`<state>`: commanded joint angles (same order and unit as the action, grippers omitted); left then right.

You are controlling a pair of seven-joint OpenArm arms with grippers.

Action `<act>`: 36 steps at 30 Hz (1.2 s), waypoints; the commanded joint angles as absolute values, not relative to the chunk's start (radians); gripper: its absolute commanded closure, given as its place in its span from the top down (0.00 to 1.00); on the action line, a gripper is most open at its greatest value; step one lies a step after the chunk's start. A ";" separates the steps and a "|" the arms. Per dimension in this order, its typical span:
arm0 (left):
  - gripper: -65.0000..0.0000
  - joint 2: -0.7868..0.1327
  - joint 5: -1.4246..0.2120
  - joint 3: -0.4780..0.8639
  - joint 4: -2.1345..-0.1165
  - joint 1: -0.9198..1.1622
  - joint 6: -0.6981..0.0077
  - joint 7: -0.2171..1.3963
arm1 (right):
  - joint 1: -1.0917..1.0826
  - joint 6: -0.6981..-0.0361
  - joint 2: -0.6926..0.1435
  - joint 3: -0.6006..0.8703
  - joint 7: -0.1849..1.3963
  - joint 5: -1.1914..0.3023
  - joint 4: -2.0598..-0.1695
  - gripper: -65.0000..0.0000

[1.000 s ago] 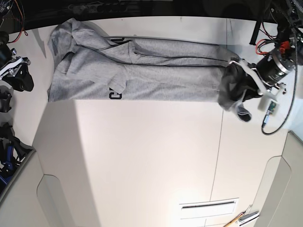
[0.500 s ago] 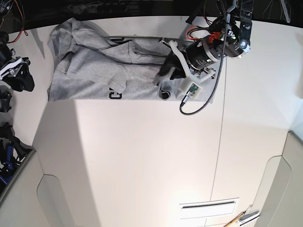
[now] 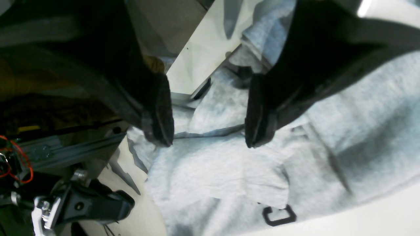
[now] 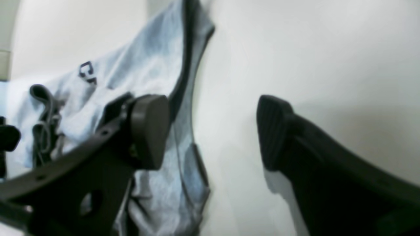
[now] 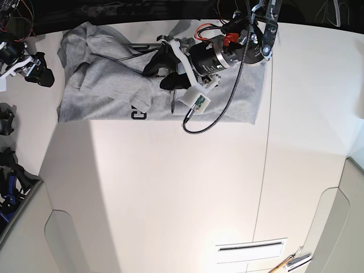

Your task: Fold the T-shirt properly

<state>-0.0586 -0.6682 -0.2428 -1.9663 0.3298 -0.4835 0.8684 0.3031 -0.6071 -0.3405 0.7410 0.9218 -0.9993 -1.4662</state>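
Note:
The heather-grey T-shirt (image 5: 108, 85) lies spread along the table's far edge, with a black letter (image 5: 138, 114) showing at its near edge. My left gripper (image 5: 161, 73) hovers over the shirt's middle. In the left wrist view this gripper (image 3: 208, 131) is open, with nothing between its fingers and rumpled T-shirt (image 3: 213, 177) beneath. My right gripper (image 5: 35, 69) sits off the shirt's left end over bare table. In the right wrist view it (image 4: 213, 131) is open and empty, with the T-shirt (image 4: 147, 75) to its left.
A black cable (image 5: 202, 122) loops from the left wrist onto the table beside the shirt's near edge. Dark gear (image 5: 8, 170) crowds the left edge. A seam (image 5: 266, 170) runs down the white table. A slot (image 5: 250, 248) and tools (image 5: 293, 261) lie near the front right.
The left arm swept leftward from the table's right, dragging the bunched shirt end over the body, and its jaws have now opened off the cloth. The right gripper shifted slightly toward the back.

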 joint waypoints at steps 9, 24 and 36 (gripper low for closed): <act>0.58 -0.059 -0.601 -0.242 -1.966 0.329 -0.484 0.864 | 0.303 -0.629 -0.321 0.717 0.978 -1.084 -1.467 0.64; 0.58 -0.059 -0.600 -0.243 -1.966 0.330 -0.487 0.864 | 0.288 -0.629 -0.231 0.611 0.978 -1.080 -1.468 0.64; 0.58 -0.059 -0.601 -0.243 -1.969 0.329 -0.539 0.865 | 0.292 -0.628 -0.233 0.614 0.977 -1.060 -1.540 0.64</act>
<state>-0.0589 -0.6006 -0.2428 -1.9690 0.3294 -0.5388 0.8646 0.2920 -0.6281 -0.2325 0.6140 0.9771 -1.0599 -1.5398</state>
